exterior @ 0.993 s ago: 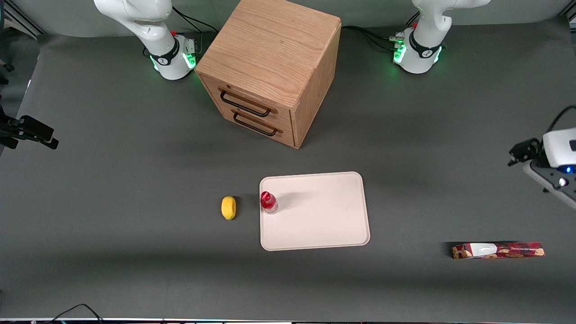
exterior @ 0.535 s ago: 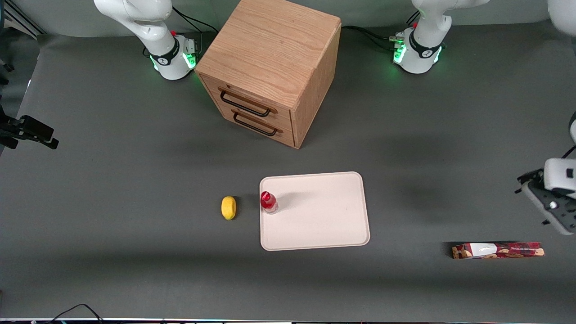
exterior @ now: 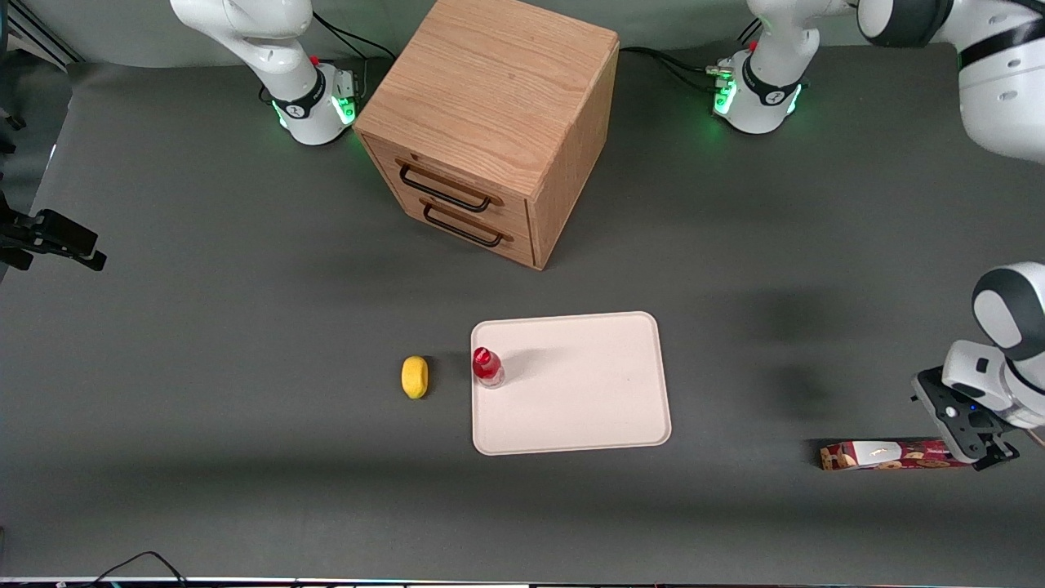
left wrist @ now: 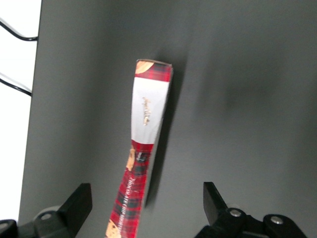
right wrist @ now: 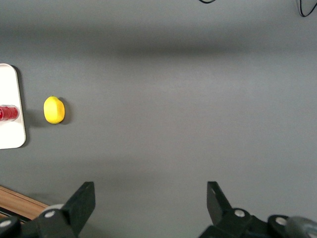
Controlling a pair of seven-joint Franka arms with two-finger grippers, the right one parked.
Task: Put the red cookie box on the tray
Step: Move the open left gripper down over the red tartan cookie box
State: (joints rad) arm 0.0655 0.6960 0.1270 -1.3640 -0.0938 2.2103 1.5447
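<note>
The red cookie box (exterior: 886, 455) lies flat on the grey table toward the working arm's end, near the front edge. The pale tray (exterior: 588, 392) lies mid-table, well apart from the box. My left gripper (exterior: 974, 441) hangs over the box's end farthest from the tray. In the left wrist view the box (left wrist: 146, 124) runs lengthwise between the gripper's (left wrist: 146, 208) two black fingertips (left wrist: 79, 203), which stand wide apart. The gripper is open, empty and above the box.
A small red-capped bottle (exterior: 487, 367) stands on the tray's edge toward the parked arm. A yellow lemon (exterior: 415, 376) lies on the table beside it. A wooden drawer cabinet (exterior: 490, 122) stands farther from the front camera than the tray.
My left gripper has come in from the table's edge, moving nearer the front camera and down, until it stands over the end of the cookie box. The box has not moved.
</note>
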